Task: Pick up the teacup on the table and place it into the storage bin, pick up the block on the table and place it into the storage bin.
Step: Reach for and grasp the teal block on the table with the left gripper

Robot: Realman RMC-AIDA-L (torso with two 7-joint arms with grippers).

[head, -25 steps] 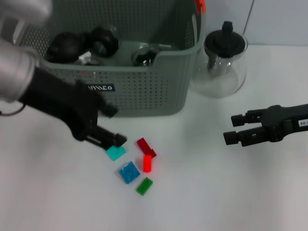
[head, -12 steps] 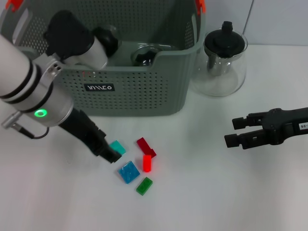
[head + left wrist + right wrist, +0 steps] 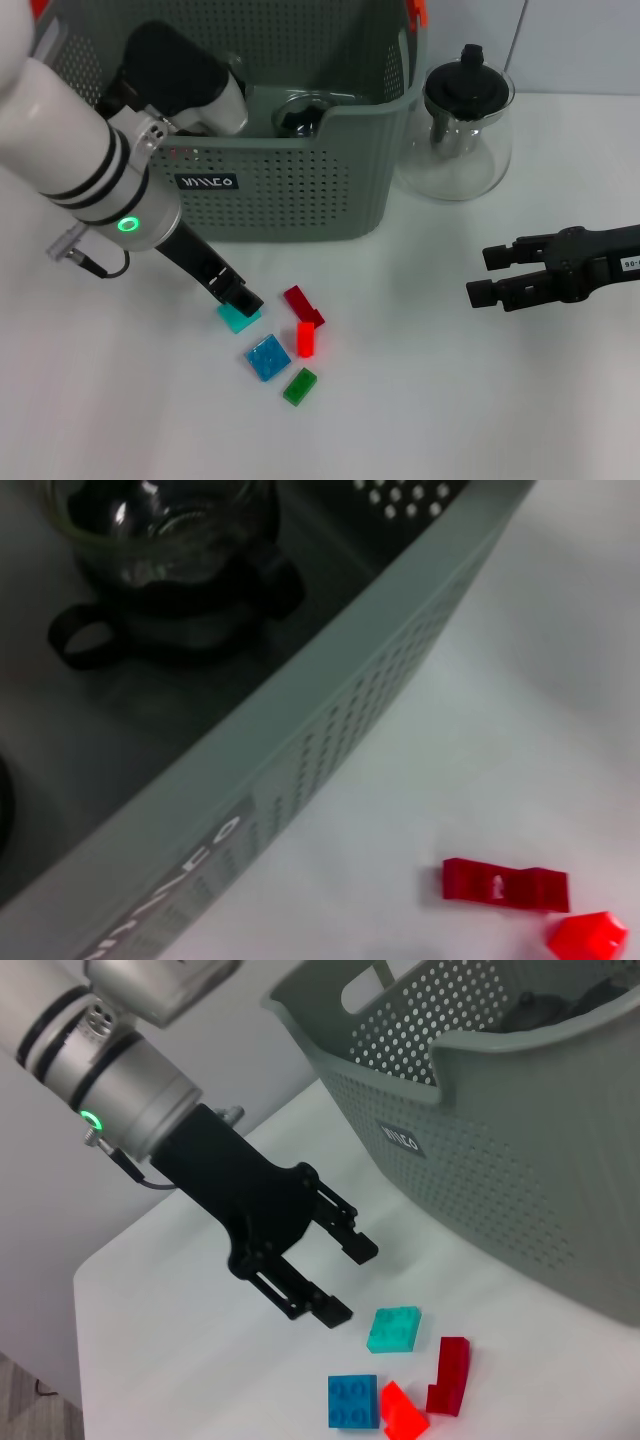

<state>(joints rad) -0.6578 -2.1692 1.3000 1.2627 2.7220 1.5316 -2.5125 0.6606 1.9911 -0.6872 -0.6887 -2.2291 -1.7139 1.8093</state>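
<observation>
Five small blocks lie loose on the white counter just in front of the storage bin: a teal block, a dark red block, a bright red block, a blue block and a green block. One glass teacup with a dark handle already sits inside the bin among other dark items, so the block looks like the step in hand.

The left end effector hangs right at the teal block, its two black fingers spread apart with nothing between them; the right wrist view shows the block just beyond the fingertips, not yet between them. To do this well, the fingers should come down straddling the teal block squarely across its flat sides and reach the counter before closing, since the piece is low and could skid or tip against the dark red block nearby. Then lift straight up clear of the bin's front wall before moving over it.

One clear glass teapot with a black lid stands beside the bin. The right end effector waits off to the right above the counter, its fingers parted and empty, well apart from the blocks.
</observation>
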